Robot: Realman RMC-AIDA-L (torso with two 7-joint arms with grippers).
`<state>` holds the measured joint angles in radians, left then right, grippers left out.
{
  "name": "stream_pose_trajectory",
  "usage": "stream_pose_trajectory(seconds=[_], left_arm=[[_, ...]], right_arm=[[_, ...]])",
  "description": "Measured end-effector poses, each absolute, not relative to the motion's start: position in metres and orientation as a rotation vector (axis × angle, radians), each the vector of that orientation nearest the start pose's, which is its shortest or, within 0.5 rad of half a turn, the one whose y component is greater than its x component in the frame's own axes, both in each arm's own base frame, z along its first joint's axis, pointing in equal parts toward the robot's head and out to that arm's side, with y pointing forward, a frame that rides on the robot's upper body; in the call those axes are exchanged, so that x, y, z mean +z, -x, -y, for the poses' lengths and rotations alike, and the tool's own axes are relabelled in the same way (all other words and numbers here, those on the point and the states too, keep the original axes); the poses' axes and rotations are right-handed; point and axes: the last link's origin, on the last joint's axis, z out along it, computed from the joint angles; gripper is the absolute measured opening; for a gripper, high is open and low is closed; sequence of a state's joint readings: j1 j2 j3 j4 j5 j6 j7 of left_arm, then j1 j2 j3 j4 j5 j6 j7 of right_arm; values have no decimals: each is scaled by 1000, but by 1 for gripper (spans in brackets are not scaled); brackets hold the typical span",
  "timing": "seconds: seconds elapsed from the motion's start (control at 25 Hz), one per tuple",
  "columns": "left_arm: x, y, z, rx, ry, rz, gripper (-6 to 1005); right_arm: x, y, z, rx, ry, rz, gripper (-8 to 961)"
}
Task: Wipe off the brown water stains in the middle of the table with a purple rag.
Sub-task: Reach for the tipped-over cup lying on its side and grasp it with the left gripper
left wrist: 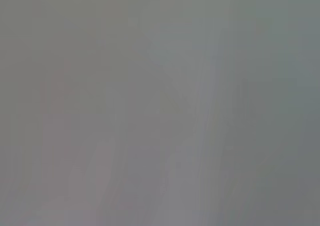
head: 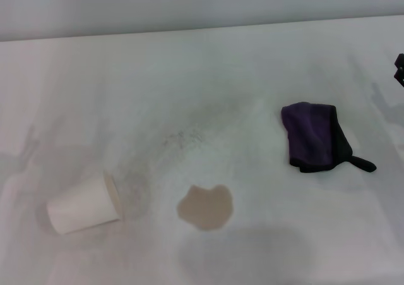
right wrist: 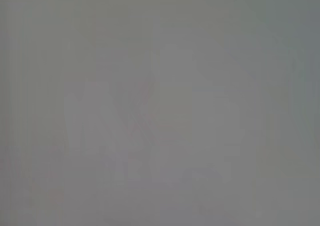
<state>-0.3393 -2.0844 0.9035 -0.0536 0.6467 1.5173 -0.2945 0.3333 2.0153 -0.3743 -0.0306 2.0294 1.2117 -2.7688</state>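
Note:
The brown water stain (head: 205, 207) is a flat tan puddle on the white table (head: 208, 83), near the front middle in the head view. The purple rag (head: 312, 137) lies folded to its right and farther back, with black edging and a short black tab pointing right. A small dark part of my right gripper (head: 399, 68) shows at the right edge, behind and to the right of the rag and apart from it. My left gripper is out of view. Both wrist views show only plain grey.
A white paper cup (head: 84, 205) lies on its side at the front left, mouth toward the stain. Faint grey smudges (head: 183, 136) mark the table's middle. The table's far edge meets a grey wall (head: 189, 4).

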Motion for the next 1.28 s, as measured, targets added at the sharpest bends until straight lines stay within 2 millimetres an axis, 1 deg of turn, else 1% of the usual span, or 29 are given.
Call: stream_pose_trajectory(seconds=[0.64,0.96,1.12,1.28], left_arm=[[-2,345,-267,-871,1628,520,892],[-5,335,-290,-910,1837,566,893],[1,336,-298,-906,1933,614,892],[15,335,-306,-918,2001,637,890]], right_arm=[[39,-402,-287,586,1534,-649,874],[40,-400,-290,588,1537,-642,874],[41,-400,-292,590,1535,-639,873],[44,-399,-294,590,1528,-630,873]])
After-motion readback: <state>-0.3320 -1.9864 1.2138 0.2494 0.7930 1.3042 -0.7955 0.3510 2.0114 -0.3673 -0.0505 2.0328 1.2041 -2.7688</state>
